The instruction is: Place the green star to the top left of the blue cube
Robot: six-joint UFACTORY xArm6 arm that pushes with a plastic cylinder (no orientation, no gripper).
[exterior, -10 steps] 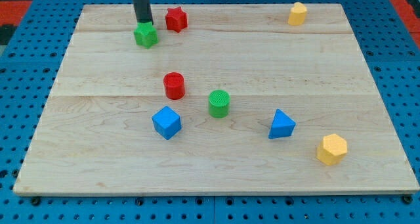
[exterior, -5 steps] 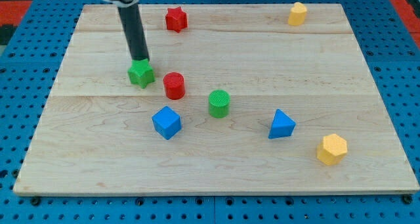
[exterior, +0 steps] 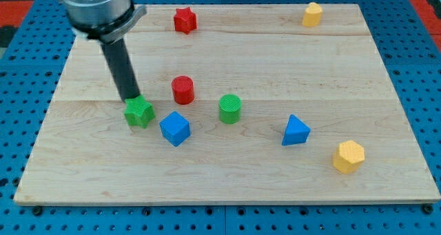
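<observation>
A pale wooden board [exterior: 386, 69] lies on a blue pegboard surface, seen from above and in front. Nearest the view's bottom, at the right, sits a yellow hexagonal plastic block [exterior: 349, 156]. Farther in, a blue triangular plastic block [exterior: 296, 131] rests right of centre, and the blue plastic cube [exterior: 174, 129] sits left of centre. The green plastic star [exterior: 139, 112] lies just beside that cube, to its left and only slightly toward the view's top, with a narrow gap between them. My tip [exterior: 131, 100], the end of a straight dark rod with no jaws to open or close, rests against the star's top edge. Beyond these stand a green plastic cylinder [exterior: 230, 108] and a red plastic cylinder [exterior: 182, 89], both near the cube. Along the far edge sit a red plastic star [exterior: 184, 20] and a small yellow plastic block [exterior: 313, 14]. The star looks almost placed, though more left than top left. To do the step well, I judge any further downward push should stop, since it would carry the star level with the cube; a small corrective nudge from below or easing off is safer.
</observation>
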